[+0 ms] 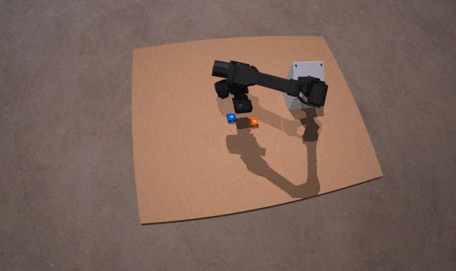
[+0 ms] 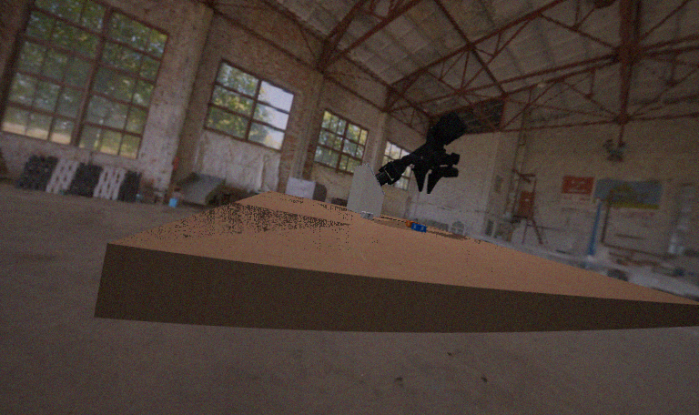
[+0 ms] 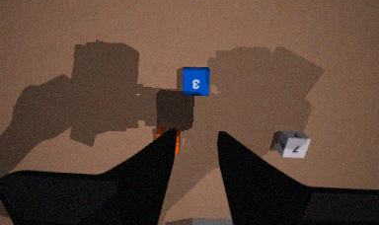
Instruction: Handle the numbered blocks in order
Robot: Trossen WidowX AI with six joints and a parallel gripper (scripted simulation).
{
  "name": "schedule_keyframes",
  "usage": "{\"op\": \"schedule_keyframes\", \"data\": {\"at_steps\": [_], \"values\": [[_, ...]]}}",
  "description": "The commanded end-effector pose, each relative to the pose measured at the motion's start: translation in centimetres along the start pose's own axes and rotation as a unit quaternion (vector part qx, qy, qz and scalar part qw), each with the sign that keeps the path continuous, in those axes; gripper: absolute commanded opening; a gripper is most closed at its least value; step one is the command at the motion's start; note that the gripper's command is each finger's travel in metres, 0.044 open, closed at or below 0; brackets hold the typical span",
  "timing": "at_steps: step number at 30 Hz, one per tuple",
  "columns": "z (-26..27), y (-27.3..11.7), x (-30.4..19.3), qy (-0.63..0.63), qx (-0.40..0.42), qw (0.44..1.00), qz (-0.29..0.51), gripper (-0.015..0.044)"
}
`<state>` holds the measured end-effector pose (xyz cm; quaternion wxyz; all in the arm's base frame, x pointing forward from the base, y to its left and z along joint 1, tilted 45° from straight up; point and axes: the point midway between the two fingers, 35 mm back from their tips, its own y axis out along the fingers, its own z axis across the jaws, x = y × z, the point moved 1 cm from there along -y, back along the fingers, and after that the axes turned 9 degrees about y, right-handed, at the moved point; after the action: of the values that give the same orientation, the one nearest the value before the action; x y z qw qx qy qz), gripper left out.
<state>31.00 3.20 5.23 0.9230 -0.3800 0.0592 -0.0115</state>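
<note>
A blue block point(image 1: 231, 117) point(image 2: 418, 227) point(image 3: 196, 81) shows a 3 and sits on the table. An orange block point(image 1: 254, 122) point(image 2: 409, 224) point(image 3: 161, 139) stands near it, partly hidden by the left finger in the wrist view; its digit cannot be read. A white block point(image 2: 367, 214) point(image 3: 294, 146) lies to the right in the wrist view; its digit looks like a 7. It is not visible in the top view. My gripper point(image 2: 425, 190) point(image 3: 196, 135) is open and empty, raised well above the table, with the blue block beyond the fingertips in the wrist view.
The tabletop point(image 1: 174, 173) point(image 2: 288, 256) has shadows of the arm across it. The grey base stand point(image 1: 307, 69) point(image 2: 364, 191) is on the right in the top view. A light grey edge point(image 3: 212, 222) shows at the bottom of the wrist view.
</note>
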Motion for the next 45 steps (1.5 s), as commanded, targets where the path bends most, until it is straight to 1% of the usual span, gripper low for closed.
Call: {"op": "schedule_keyframes", "data": {"at_steps": [1,5,7,11,16,22,24,27,28,32,33,45], "values": [[0.0,-0.4,0.0,-0.003,-0.002,1.0,0.0,0.012],[0.0,-0.4,0.0,-0.003,-0.002,1.0,0.0,0.012],[-1.2,-0.5,0.0,-0.003,-0.005,1.0,-0.001,0.012],[-8.7,-0.8,-1.2,-0.001,-0.014,1.0,-0.004,0.012],[-15.5,-0.6,-4.2,-0.002,-0.008,1.0,-0.001,0.012],[-16.2,-0.6,-4.6,-0.003,-0.007,1.0,0.0,0.012],[-16.2,0.8,-4.4,-0.003,-0.007,1.0,-0.001,0.0172],[-16.2,6.3,-4.4,-0.003,-0.006,1.0,-0.001,0.0251],[-16.2,7.3,-4.6,-0.003,-0.005,1.0,0.0,0.0278],[-16.1,7.6,-4.6,-0.003,-0.005,1.0,0.0,0.0383],[-16.1,7.6,-4.6,-0.003,-0.005,1.0,0.0,0.04],[-16.2,9.3,-4.6,-0.002,-0.005,1.0,0.0,0.04]]}}
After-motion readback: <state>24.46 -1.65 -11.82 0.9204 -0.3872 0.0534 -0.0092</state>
